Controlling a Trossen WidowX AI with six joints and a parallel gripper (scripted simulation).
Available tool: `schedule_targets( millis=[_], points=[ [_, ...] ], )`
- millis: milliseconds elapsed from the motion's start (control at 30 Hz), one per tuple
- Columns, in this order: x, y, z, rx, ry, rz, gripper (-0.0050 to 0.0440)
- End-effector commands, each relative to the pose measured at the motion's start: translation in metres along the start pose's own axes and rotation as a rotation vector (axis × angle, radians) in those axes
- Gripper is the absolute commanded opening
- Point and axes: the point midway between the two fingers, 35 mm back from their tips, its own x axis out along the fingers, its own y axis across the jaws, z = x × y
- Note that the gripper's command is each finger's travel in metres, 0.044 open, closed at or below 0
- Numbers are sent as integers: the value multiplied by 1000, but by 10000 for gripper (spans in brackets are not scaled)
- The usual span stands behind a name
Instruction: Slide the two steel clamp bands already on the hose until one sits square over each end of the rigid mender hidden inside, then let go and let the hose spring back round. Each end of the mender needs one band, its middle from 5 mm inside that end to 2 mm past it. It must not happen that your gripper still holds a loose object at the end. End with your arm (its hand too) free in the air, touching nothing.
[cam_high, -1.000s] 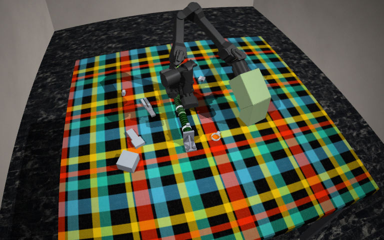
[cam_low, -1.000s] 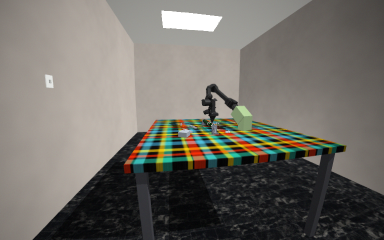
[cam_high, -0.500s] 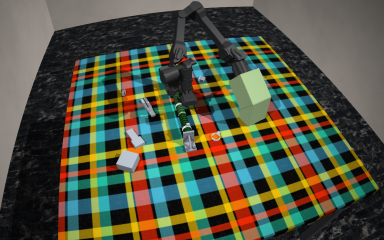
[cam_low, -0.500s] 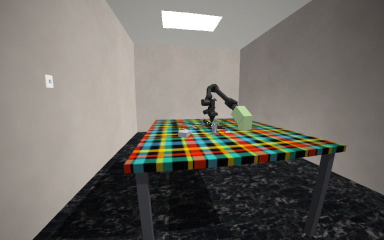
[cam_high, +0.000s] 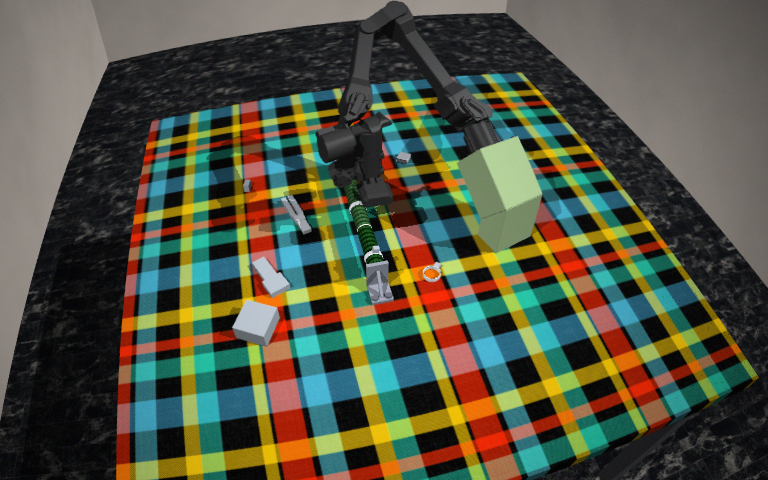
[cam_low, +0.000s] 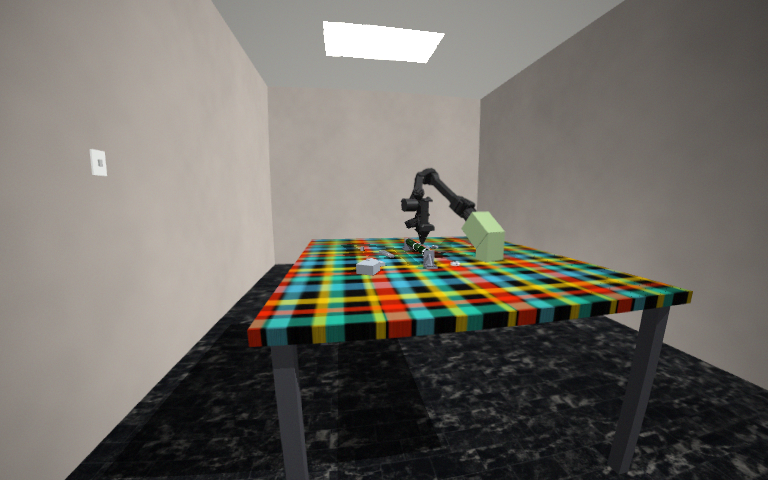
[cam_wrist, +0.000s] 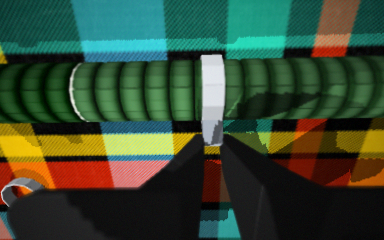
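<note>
Your one clamp band (cam_high: 356, 203) (cam_wrist: 213, 87) rings the green hose (cam_high: 363, 226) (cam_wrist: 157, 90), apart from the thin white line; its tab sits pinched in your nearly closed gripper (cam_wrist: 213, 141). Second band (cam_high: 373, 255) near the grey bracket (cam_high: 378, 283) (cam_low: 429, 259). Loose ring (cam_high: 432, 273) (cam_wrist: 20, 190) on the plaid table (cam_high: 396, 367) (cam_low: 453, 300), beside the hose.
</note>
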Motion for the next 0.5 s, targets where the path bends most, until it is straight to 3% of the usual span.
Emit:
schedule_targets(
  millis=[0,467],
  points=[
    [0,-6,0,2,-3,-4,0],
    [0,-9,0,2,-3,-4,0]
  ],
)
